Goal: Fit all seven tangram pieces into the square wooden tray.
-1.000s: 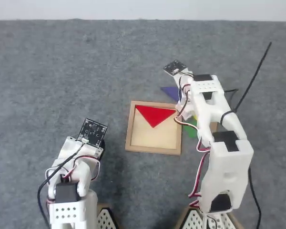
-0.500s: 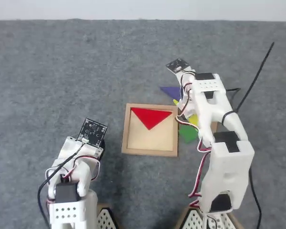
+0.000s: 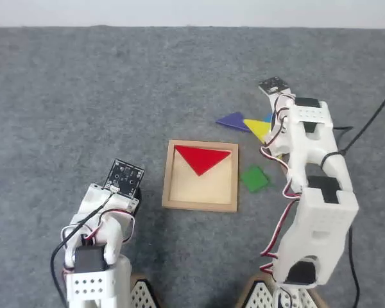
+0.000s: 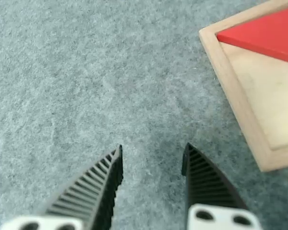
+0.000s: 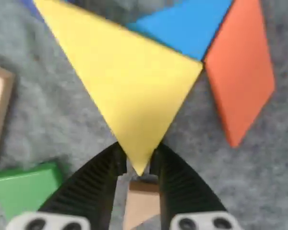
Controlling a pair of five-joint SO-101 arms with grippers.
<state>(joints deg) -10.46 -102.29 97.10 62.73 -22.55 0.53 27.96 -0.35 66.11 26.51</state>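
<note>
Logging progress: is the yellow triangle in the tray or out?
Out. The yellow triangle is outside the wooden tray, its corner pinched by the right gripper; the tray holds the red triangle.

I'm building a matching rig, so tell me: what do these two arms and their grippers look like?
The left arm and right arm are blocky white shells with black servos and looped red, white and black wires. The left gripper and right gripper have black, pointed, ribbed fingers on white mounts.

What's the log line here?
tray: red triangle inside | right gripper: pinching yellow triangle corner | left gripper: open above carpet
</note>
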